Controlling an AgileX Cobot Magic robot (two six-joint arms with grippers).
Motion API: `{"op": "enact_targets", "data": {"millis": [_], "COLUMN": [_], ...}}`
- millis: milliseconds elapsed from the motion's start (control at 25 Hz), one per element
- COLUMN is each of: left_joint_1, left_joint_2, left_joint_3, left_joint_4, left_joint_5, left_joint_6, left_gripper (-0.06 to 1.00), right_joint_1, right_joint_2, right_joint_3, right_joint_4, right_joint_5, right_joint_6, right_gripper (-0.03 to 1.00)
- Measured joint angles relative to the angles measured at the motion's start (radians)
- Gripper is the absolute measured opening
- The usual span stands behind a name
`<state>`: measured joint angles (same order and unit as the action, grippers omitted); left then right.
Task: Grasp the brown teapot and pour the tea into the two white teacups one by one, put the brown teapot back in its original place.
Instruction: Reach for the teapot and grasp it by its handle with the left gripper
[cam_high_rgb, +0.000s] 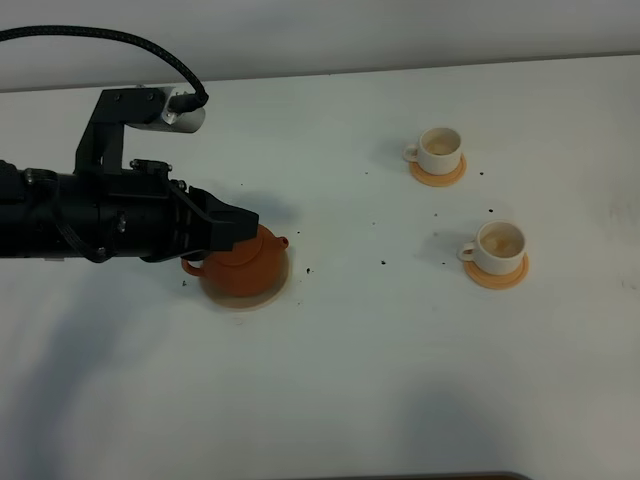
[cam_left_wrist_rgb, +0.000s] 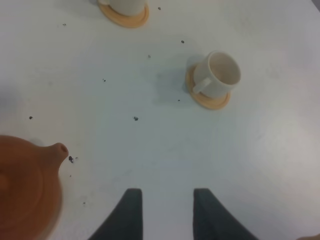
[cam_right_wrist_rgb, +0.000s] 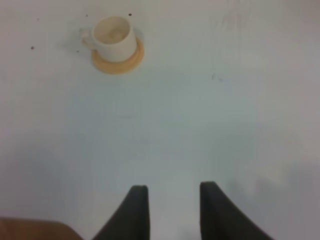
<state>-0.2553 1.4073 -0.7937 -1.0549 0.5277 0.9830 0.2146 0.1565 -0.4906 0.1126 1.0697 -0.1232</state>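
The brown teapot (cam_high_rgb: 243, 266) sits upright on its pale beige coaster (cam_high_rgb: 272, 295) at the left of the table, spout pointing right. My left gripper (cam_high_rgb: 252, 228) hovers just behind and above it, open and empty. In the left wrist view (cam_left_wrist_rgb: 168, 200) the teapot (cam_left_wrist_rgb: 25, 192) lies beside the fingers, not between them. Two white teacups stand on orange-tan saucers at the right, one farther back (cam_high_rgb: 440, 148) and one nearer (cam_high_rgb: 498, 245). No dark tea shows in them. My right gripper (cam_right_wrist_rgb: 172, 200) is open and empty over bare table, far from a cup (cam_right_wrist_rgb: 114, 37).
Small black specks (cam_high_rgb: 384, 263) are scattered on the white table between the teapot and the cups. The edge of a dark reddish-brown object shows at the bottom. The right arm is outside the exterior view.
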Motion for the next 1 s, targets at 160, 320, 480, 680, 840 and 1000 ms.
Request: {"op": "enact_targets", "data": {"millis": [160, 320, 480, 680, 840, 1000], "left_joint_1": [0.000, 0.000, 0.000, 0.000, 0.000, 0.000], "left_joint_2": [0.000, 0.000, 0.000, 0.000, 0.000, 0.000], "left_joint_3": [0.000, 0.000, 0.000, 0.000, 0.000, 0.000], "left_joint_4": [0.000, 0.000, 0.000, 0.000, 0.001, 0.002], "left_joint_5": [0.000, 0.000, 0.000, 0.000, 0.000, 0.000], "left_joint_6": [0.000, 0.000, 0.000, 0.001, 0.001, 0.001], "left_gripper": [0.25, 0.25, 0.25, 0.25, 0.25, 0.25], "right_joint_1": [0.000, -0.039, -0.126, -0.160, -0.160, -0.160], "right_joint_2": [-0.001, -0.003, -0.004, -0.068, -0.143, -0.159], "right_joint_3": [0.000, 0.000, 0.000, 0.001, 0.001, 0.001], "right_joint_4": [0.000, 0.000, 0.000, 0.000, 0.000, 0.000], "right_joint_5": [0.000, 0.000, 0.000, 0.000, 0.000, 0.000], "right_joint_6": [0.000, 0.000, 0.000, 0.000, 0.002, 0.003], "right_gripper": [0.24, 0.24, 0.24, 0.24, 0.24, 0.24]}}
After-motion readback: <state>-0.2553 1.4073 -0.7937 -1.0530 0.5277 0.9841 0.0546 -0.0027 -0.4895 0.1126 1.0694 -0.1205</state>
